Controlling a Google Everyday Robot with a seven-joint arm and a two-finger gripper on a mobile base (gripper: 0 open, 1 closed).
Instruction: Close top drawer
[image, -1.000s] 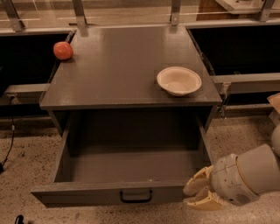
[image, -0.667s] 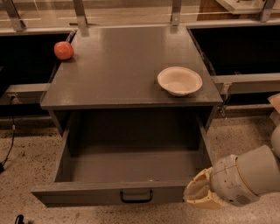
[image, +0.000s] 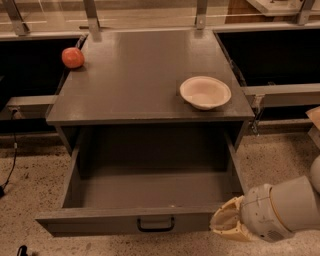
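Now the claw, closed, is hanging by the open top drawer's right corner; a bowl and an apple are sitting on the desk.

You see one drawer, pulled open, with one handle. One bowl, one red fruit on one cabinet. Four metal posts behind. One gripper, lower right, at drawer front's right end.

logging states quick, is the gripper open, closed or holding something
Gripper: by the right end of the open top drawer front; closed.
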